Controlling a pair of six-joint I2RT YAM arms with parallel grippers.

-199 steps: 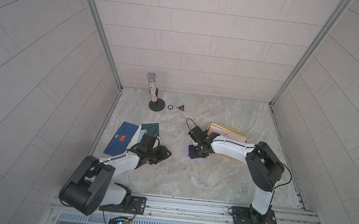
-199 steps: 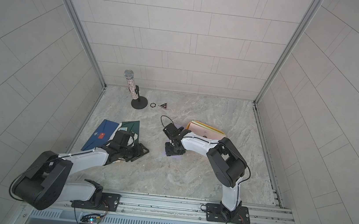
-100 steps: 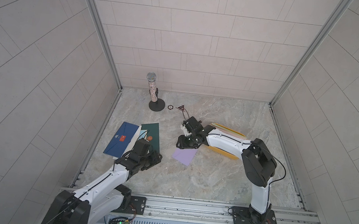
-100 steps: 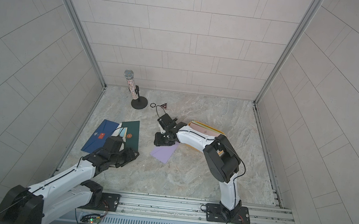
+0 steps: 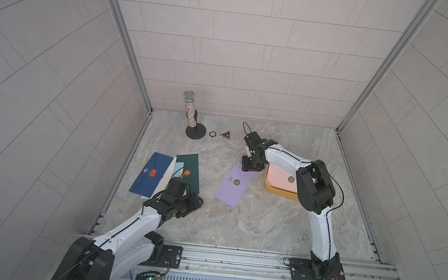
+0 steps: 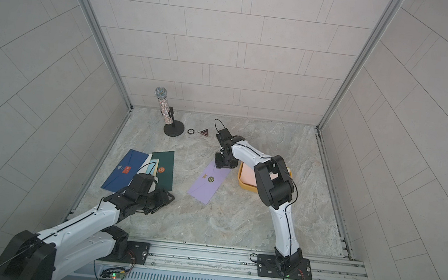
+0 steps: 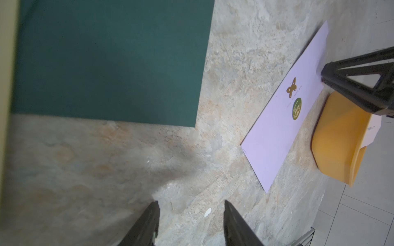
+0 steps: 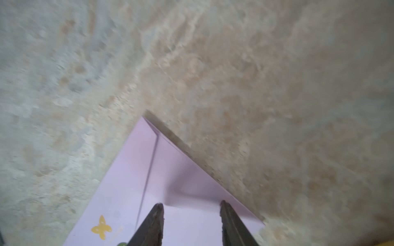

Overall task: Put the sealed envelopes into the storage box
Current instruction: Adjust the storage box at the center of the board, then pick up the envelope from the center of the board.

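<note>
Right wrist view showed the right pincer (image 8: 191,203) with its fingers apart, clamped on nothing, tips low over the lilac envelope (image 8: 170,170) near one corner. Whether they touched the paper could not be told. A second earlier that pincer had covered most of the envelope. Since then it had shifted to the end nearest the box (image 5: 280,193), leaving the envelope bare and flat on the bench (image 5: 235,228), turned and a little farther left, just beside the box but outside it. A pink envelope (image 5: 278,178) already lay in the box. The left pincer (image 7: 190,202), also apart and empty, had pulled back, hovering over bare bench by the near corner of the green envelope (image 7: 106,59). By this showing, nothing had gone into the box during that second. The lilac envelope probably needed a fresh grip at its edge, while the navy envelope (image 5: 151,177) and the green one waited.
</note>
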